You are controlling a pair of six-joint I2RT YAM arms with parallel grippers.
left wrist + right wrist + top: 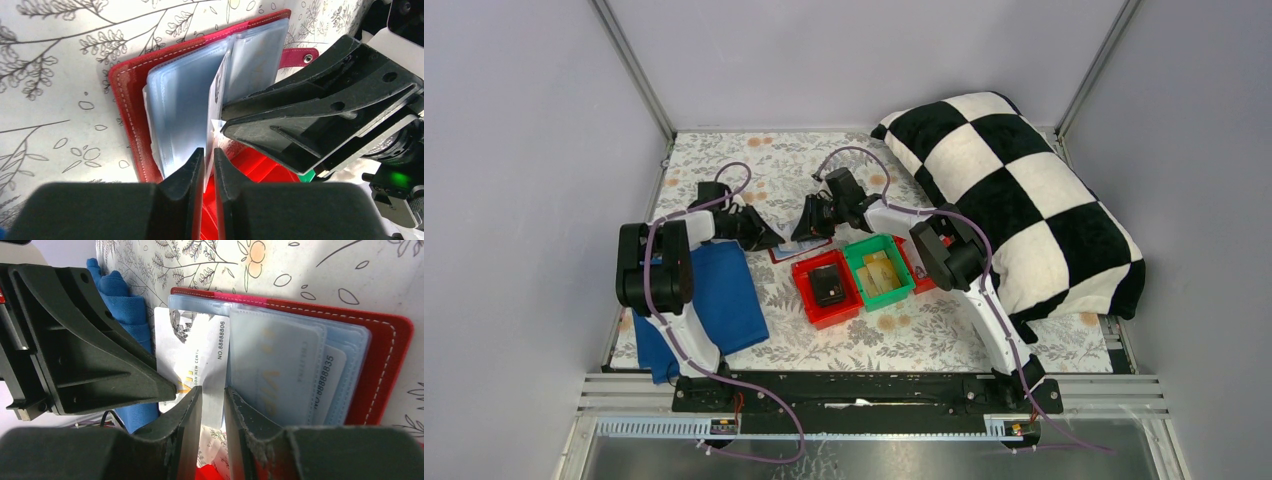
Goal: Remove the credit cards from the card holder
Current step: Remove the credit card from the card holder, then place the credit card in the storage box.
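Floral surface: checkered pillow over its far right corner; blue cloth at the left edge. Red bin and green bin stand side by side mid-surface. Card holder lies open just beyond the red bin. Left end effector: fingers narrowly parted around one raised card. Right end effector: fingers spread, that card in the gap; contact cannot be told. Other cards sit sleeved.
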